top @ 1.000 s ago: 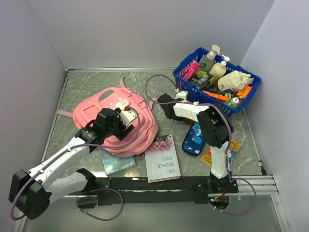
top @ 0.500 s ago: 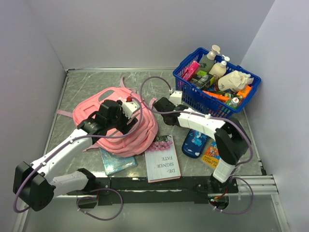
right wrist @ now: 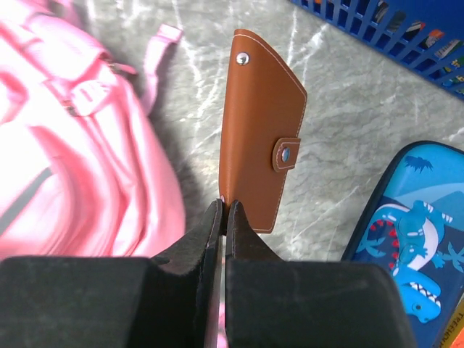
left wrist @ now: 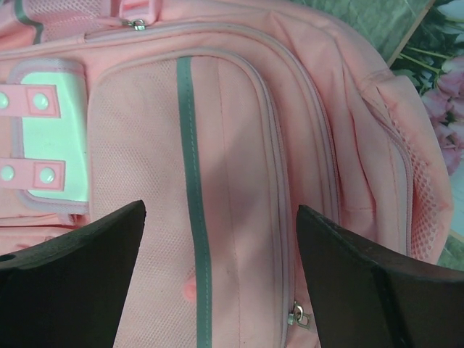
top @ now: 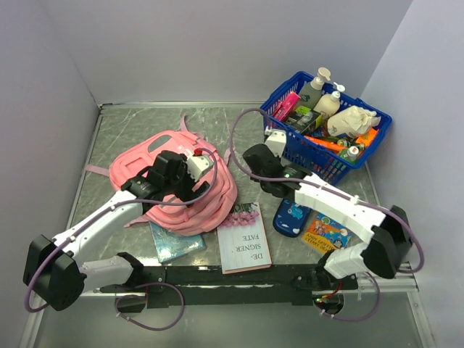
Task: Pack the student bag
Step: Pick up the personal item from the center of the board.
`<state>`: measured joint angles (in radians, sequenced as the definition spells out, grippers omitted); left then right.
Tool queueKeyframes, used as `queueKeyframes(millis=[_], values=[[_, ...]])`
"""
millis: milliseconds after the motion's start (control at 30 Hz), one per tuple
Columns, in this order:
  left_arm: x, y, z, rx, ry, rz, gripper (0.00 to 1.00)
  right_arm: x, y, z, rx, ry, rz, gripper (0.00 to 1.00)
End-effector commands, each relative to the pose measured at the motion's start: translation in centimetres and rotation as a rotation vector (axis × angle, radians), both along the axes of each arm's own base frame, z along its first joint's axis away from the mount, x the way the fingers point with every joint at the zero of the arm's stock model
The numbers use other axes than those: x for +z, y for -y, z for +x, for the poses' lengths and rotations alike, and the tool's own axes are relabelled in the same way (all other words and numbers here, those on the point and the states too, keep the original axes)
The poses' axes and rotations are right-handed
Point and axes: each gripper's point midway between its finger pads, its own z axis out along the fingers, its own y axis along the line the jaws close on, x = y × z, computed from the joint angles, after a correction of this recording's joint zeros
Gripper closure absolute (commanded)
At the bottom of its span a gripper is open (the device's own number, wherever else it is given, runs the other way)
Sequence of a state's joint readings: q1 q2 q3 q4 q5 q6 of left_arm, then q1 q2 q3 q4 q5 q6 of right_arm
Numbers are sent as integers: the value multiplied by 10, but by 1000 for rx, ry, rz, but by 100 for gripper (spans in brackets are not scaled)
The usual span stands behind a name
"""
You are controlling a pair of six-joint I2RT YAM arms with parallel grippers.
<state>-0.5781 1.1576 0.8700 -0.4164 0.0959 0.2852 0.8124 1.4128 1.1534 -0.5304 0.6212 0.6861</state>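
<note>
The student bag (top: 134, 163), a pink backpack, lies flat on the left half of the table. My left gripper (top: 181, 187) hovers just over its front pocket, open. In the left wrist view the two black fingers (left wrist: 80, 254) stand wide apart over the bag (left wrist: 232, 145), with a grey stripe and a zip pull between them and nothing held. My right gripper (top: 254, 161) is beside the bag's right edge. In the right wrist view it (right wrist: 225, 206) is shut on the lower corner of a brown leather wallet (right wrist: 261, 123), held above the table next to the bag (right wrist: 72, 145).
A blue plastic basket (top: 370, 141) full of bottles and small items stands at the back right. A blue dinosaur pencil case (top: 290, 216), a colourful booklet (top: 326, 233), a flowered book (top: 244, 239) and a teal notebook (top: 174, 245) lie near the front.
My left gripper has opened wider and shifted a little sideways over the bag. The right arm's elbow swung out to the right and down, while its gripper stayed shut beside the bag.
</note>
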Motion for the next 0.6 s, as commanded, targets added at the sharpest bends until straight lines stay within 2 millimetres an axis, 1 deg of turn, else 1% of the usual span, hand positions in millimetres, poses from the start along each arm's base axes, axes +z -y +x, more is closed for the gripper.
queueKeyframes(millis=[0, 33, 67, 100, 133, 167, 200, 267, 333, 367, 433, 467, 500, 533, 567], values=[[0, 5, -9, -39, -4, -23, 11, 24, -8, -9, 55, 52, 114, 100], [-2, 5, -11, -41, -10, -27, 11, 31, -9, -12, 68, 65, 140, 100], [-2, 6, -12, -45, -11, -35, 11, 33, -10, -13, 75, 73, 158, 100], [-1, 7, -12, -41, -9, -44, 11, 31, -9, -15, 80, 74, 163, 100], [-4, 7, -14, -42, -15, -41, 12, 40, -13, -18, 107, 97, 204, 100], [-6, 7, -14, -42, -13, -39, 13, 43, -13, -19, 113, 105, 215, 100], [-5, 6, -10, -37, 7, -35, 14, 43, -12, -21, 118, 107, 224, 100], [-9, 3, -7, -28, 30, -15, 16, 52, -13, -24, 138, 123, 247, 100], [-10, -2, 1, -13, 72, 14, 21, 60, -13, -26, 152, 142, 257, 100], [-9, -3, 3, -10, 84, 20, 25, 60, -14, -27, 161, 144, 260, 100], [-7, -6, 6, 0, 105, 35, 28, 65, -13, -28, 177, 160, 269, 100], [-6, -8, 8, 8, 114, 38, 31, 65, -18, -30, 204, 162, 288, 100], [-2, -9, 10, 19, 127, 37, 37, 66, -21, -32, 227, 161, 303, 100], [2, -9, 11, 23, 139, 33, 40, 70, -26, -35, 263, 174, 316, 100], [5, -8, 12, 15, 149, 33, 46, 70, -32, -38, 300, 172, 342, 100]])
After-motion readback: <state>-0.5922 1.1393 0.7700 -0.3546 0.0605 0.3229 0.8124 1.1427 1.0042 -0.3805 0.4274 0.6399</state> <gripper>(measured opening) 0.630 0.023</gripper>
